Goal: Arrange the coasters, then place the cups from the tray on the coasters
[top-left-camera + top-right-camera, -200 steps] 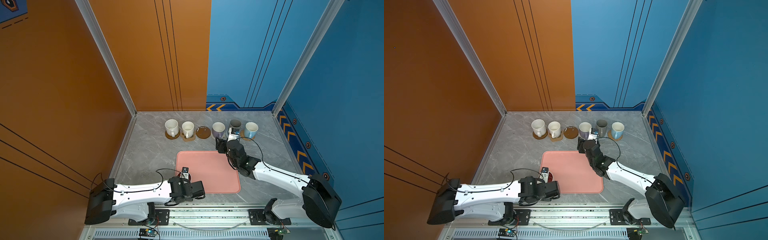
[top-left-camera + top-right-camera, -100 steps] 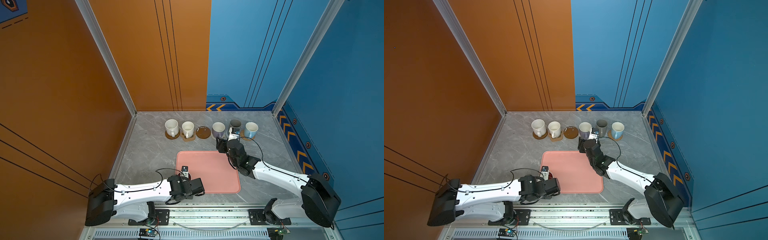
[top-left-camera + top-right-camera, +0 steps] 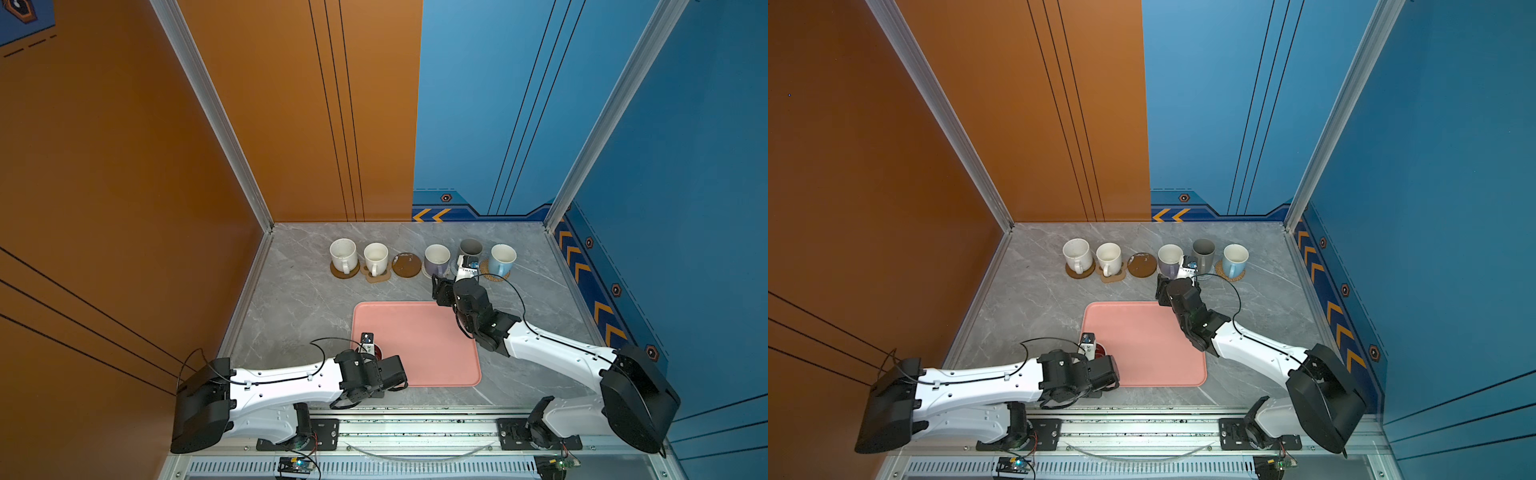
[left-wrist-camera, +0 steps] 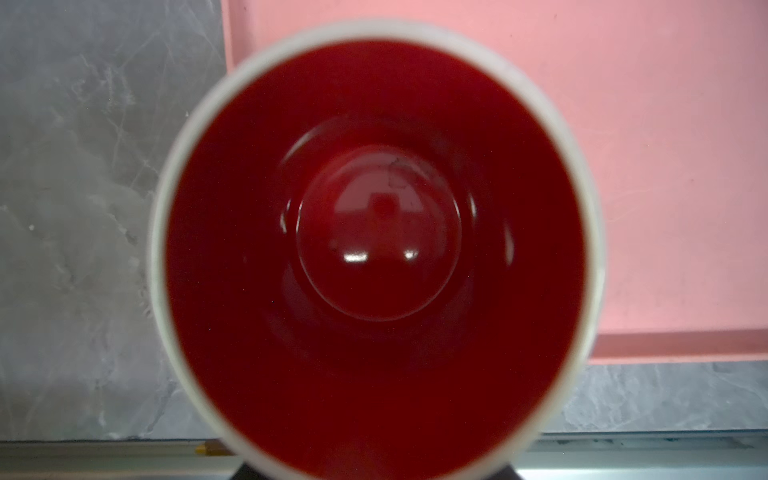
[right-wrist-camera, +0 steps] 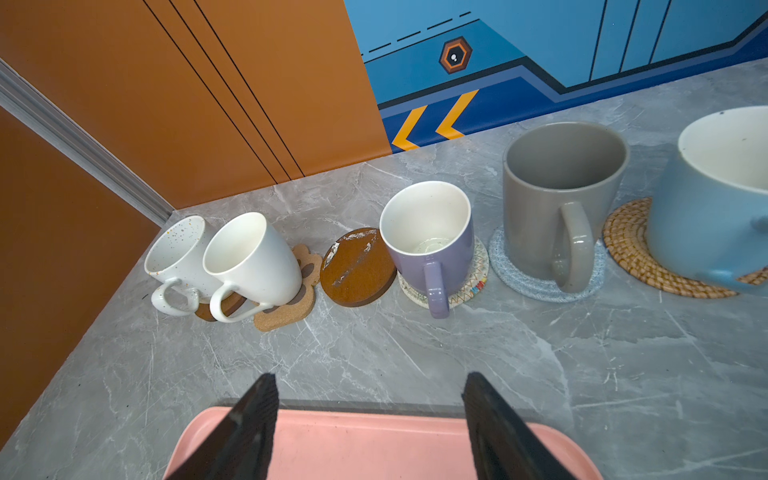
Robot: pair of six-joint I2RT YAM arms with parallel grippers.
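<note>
Five cups stand in a row on coasters at the back: speckled white [image 3: 343, 253], white [image 3: 376, 255], lavender [image 3: 437, 257], grey [image 3: 471, 249], light blue [image 3: 503, 257]. A brown disc coaster [image 3: 406, 265] lies bare between them. A white mug with red inside [image 4: 374, 232] stands on the tray [image 3: 415, 340] at its near left corner. My left gripper [image 3: 380, 363] hangs straight over that mug, its fingers hidden. My right gripper [image 5: 370, 378] is open and empty above the tray's far edge, short of the lavender cup [image 5: 428, 241].
The orange wall runs close behind the white cups [image 5: 249, 257], and the blue wall stands behind the grey cup [image 5: 561, 187]. Bare grey tabletop [image 3: 299, 299] lies between the tray and the row. The metal rail [image 3: 415, 424] borders the near edge.
The left wrist has shifted slightly over the red-inside mug. The right arm has hardly moved.
</note>
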